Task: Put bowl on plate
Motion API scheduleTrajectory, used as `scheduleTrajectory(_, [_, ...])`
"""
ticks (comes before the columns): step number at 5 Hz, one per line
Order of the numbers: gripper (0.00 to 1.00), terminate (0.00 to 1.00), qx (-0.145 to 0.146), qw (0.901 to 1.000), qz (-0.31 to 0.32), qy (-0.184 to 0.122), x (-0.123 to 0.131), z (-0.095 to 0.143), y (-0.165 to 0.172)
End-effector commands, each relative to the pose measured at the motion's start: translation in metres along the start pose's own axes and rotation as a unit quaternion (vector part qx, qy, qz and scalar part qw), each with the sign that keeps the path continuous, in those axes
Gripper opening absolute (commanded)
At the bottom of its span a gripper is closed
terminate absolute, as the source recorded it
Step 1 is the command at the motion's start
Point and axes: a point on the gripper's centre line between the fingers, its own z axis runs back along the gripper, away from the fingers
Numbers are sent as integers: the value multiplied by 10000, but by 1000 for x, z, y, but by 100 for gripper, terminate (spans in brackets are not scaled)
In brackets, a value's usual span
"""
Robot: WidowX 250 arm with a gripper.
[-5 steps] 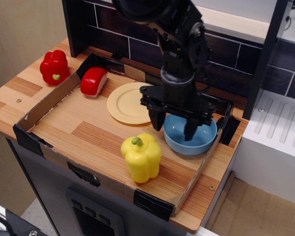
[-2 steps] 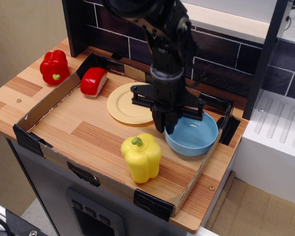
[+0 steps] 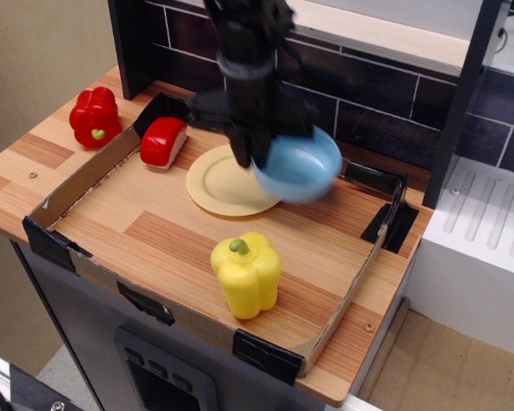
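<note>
Bowl [image 3: 298, 164] is hanging in the air, lifted clear of the surface [image 3: 180, 235] and tilted so its light-blue inside is facing up and toward the right; its outline is slightly blurred. End effector [image 3: 255, 152] is reaching down from the dark arm above and is pinching the bowl by its left rim, with the fingers pressed onto that edge. Bowl is overlapping the right edge of the plate [image 3: 225, 181] in this view, sitting above it rather than on it, and most of the bowl is hanging to the right of the plate. Plate is lying flat and pale yellow inside a shallow cardboard tray [image 3: 68, 184], toward the back of it, with its left and front parts showing in full. Yellow pepper [image 3: 246, 273] is standing upright in the front part of the tray, well apart from the plate. Red-and-white toy piece [image 3: 163, 141] is resting at the tray's back left corner, near the plate's left side. Red pepper [image 3: 95, 116] is standing outside the tray on the wooden top, just beyond the tray's left wall. Dark tiled wall [image 3: 385, 94] is running behind the scene.
</note>
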Motion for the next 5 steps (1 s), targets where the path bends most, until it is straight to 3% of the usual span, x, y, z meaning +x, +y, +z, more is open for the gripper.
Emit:
scheduleTrajectory(1, [0,0,175,9991,227,-324,14,4,38])
scheduleTrajectory(5, [0,0,406,9990,207,-19,9,-13,53])
